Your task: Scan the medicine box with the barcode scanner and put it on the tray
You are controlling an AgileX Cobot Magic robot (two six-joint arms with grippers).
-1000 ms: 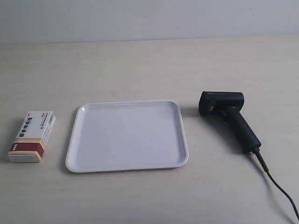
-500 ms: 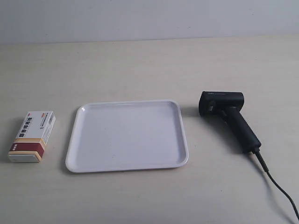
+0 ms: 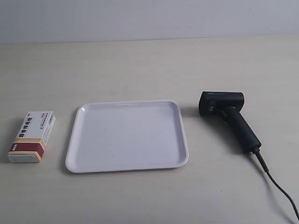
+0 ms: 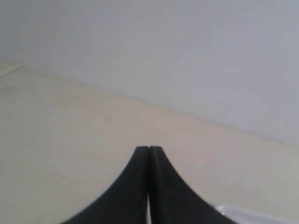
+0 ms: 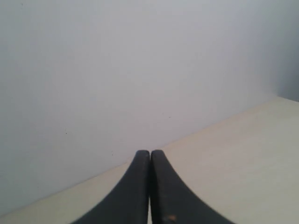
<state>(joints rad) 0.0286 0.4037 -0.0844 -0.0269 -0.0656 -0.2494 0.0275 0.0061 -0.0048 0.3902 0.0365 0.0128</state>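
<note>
Although the half-second and one-second frames were checked against the present one, nothing has moved: the medicine box (image 3: 32,136) lies flat on the table (image 3: 140,65) in the same spot, just beside the tray (image 3: 74,140) on the side away from the barcode scanner (image 3: 227,116). The scanner rests on its side across the tray from the box, cable (image 3: 278,186) trailing off toward the frame edge. The tray holds nothing.

Neither arm shows in the exterior view. Left gripper (image 4: 148,149): fingers pressed together, nothing between them, pointing over bare table toward the wall. Right gripper (image 5: 150,152): likewise pinched closed and empty.

Judgement: no change means the task has not begun. Both grippers must first spread before either box or scanner can be grasped.
</note>
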